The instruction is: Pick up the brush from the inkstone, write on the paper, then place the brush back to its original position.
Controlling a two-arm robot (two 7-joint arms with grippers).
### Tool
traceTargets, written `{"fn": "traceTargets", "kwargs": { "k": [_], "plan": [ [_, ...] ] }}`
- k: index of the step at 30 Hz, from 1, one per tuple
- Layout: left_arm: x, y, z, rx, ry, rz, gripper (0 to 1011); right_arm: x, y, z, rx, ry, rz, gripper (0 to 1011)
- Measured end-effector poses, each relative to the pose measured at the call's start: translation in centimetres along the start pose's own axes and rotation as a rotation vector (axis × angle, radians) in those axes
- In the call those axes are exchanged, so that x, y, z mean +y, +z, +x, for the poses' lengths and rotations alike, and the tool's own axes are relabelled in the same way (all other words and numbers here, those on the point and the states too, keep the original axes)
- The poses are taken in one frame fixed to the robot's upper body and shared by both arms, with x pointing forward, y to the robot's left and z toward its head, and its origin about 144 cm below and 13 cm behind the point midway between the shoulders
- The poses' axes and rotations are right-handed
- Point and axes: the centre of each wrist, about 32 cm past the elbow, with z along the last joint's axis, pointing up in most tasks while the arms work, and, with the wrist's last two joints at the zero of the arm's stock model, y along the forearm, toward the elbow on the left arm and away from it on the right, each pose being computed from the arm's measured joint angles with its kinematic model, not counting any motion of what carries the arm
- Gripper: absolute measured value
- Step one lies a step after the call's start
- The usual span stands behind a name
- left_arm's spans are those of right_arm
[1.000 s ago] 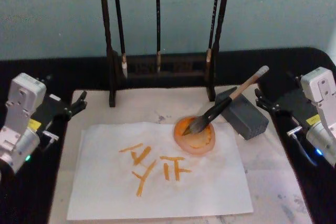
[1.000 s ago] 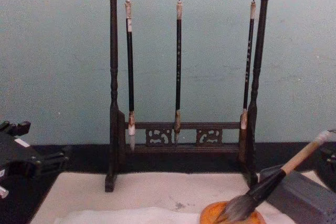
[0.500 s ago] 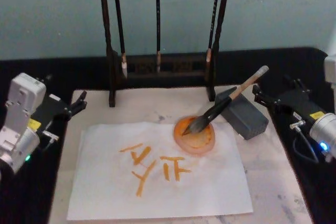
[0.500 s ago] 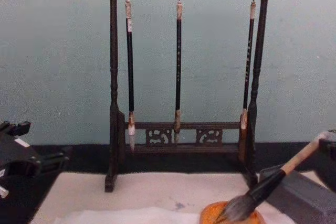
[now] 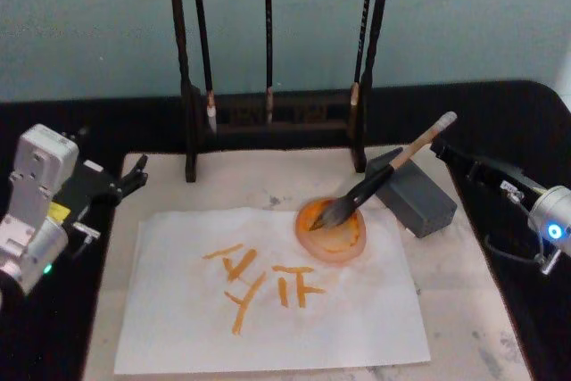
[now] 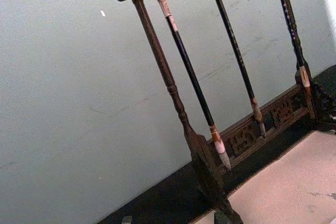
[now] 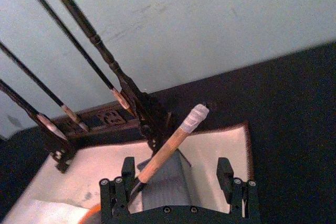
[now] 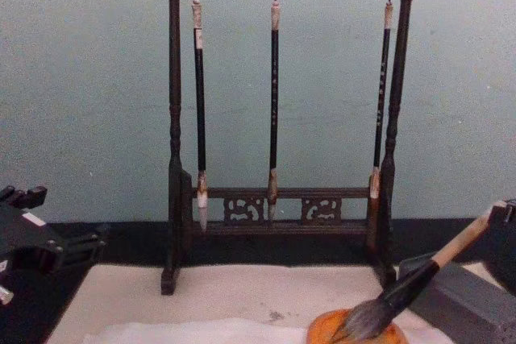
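One arm has moved in the last sec: the right pincer [image 5: 443, 153] has swung round nearly in place, by the handle end of the brush. It now points straight at the far end of the brush [image 5: 384, 176], vs. its fingers at about the same place but the hand turned otherwise before. In the wrist view the right pincer [image 7: 176, 167] is spread wide, holding nothing. The tan handle of the brush [image 7: 168, 148] runs up between its fingers [image 7: 127, 174], closer to that one; no contact yet.

Brush hasn't shifted: the tuft lies in the orange ink dish [image 5: 332, 236] and the shaft leans across the grey inkstone [image 5: 419, 201] at right, handle tip up & to the far right. Seen low from the chest, the brush [image 8: 427, 267] has the same tilt.

The paper [image 5: 196, 327] lies on the cream felt mat [image 5: 464, 310], just left of & partly under the dish. It already carries orange strokes [image 5: 259, 276], so can't tell if writing for this run is done.

The left pincer [image 5: 138, 171] is parked at the left of the mat, fingers apart, empty, as before. The brush rack [image 5: 268, 118] w/ three thin brushes stands at the far side, untouched.

Meaning: prob. lining up to grip the handle. Next it needs a short advance & a close around the tan part, w/o knocking the brush off the inkstone.
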Motion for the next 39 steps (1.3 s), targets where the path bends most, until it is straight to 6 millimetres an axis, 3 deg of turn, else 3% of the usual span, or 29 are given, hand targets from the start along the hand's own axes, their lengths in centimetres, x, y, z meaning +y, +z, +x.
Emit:
{"fn": "traceTargets", "kwargs": {
  "k": [17, 39],
  "plan": [
    [0.0, 0.0, 0.0, 0.0, 0.0, 0.0, 1010, 2.0, -0.2, -0.3, 0.322, 0.028, -0.001, 1000],
    [0.0, 0.0, 0.0, 0.0, 0.0, 0.0, 1010, 6.0, -0.1, 0.6, 0.401, 0.011, -0.016, 1000]
  ]
}}
